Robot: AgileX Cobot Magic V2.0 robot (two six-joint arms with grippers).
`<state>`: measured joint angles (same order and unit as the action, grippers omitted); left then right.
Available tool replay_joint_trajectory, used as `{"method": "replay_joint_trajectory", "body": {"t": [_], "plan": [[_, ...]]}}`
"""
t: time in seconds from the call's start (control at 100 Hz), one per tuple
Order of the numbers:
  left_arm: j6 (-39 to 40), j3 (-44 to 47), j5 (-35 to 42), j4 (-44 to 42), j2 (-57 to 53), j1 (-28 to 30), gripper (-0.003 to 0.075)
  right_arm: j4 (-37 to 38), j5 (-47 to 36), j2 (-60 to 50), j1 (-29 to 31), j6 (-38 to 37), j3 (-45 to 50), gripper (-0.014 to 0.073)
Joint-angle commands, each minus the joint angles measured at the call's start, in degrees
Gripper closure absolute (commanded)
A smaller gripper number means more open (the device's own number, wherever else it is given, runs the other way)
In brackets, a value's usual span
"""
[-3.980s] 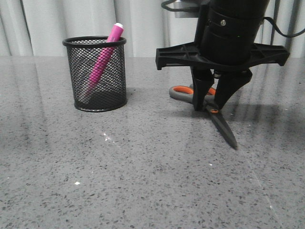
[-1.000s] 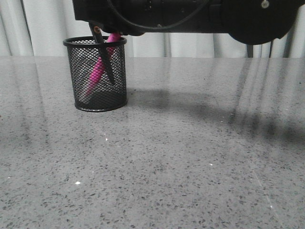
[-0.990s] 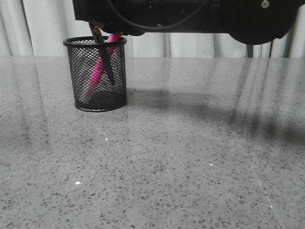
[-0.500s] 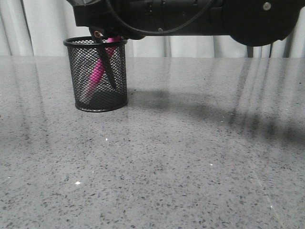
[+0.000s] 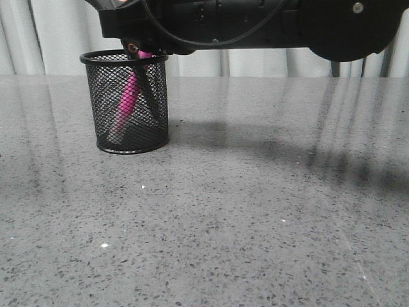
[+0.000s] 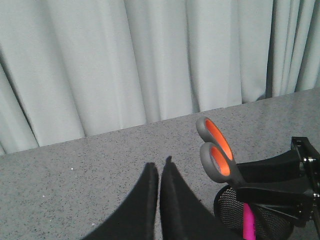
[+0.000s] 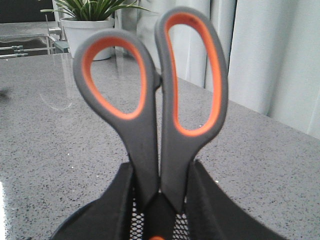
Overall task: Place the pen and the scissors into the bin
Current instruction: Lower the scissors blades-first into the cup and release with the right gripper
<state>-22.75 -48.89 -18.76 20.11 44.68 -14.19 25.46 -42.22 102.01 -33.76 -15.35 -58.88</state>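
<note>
While the right pincer (image 7: 159, 200) pinches the scissors (image 7: 155, 105) blades-down inside the bin (image 5: 126, 102) beside the pen (image 5: 126, 102), the left pincer (image 6: 159, 172) is pressed together; bin stands on worktop (image 5: 243, 211).

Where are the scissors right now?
The scissors stand blades-down inside the bin at the table's far left in the front view, beside the pen, with the right pincer around them.

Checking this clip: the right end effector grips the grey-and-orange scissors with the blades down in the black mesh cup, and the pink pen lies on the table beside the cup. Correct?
One detail is off. The thick pink pen is not on the table; the front view shows it leaning inside the black wire-mesh cup. The rest holds: the right end effector grips the grey-and-orange scissors, blades down in the cup.
</note>
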Motion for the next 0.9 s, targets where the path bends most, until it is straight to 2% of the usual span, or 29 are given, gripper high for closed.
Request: {"method": "replay_joint_trajectory", "body": {"t": [0.0, 0.3, 0.64, 0.89], "plan": [[0.68, -1.55, 4.30, 0.98, -0.39, 0.06, 0.0742, -0.32, -5.09, -2.79, 0.00, 0.66, -1.33, 0.0668], [0.68, -1.55, 4.30, 0.98, -0.39, 0.06, 0.0742, -0.85, -6.54, -2.53, 0.00, 0.66, -1.33, 0.0667], [0.68, -1.55, 4.30, 0.98, -0.39, 0.06, 0.0742, -1.22, -14.22, 1.22, 0.00, 0.66, -1.53, 0.0667], [0.68, -1.55, 4.30, 0.98, -0.39, 0.06, 0.0742, -1.22, -13.82, 1.76, 0.00, 0.66, -1.53, 0.0667]]}}
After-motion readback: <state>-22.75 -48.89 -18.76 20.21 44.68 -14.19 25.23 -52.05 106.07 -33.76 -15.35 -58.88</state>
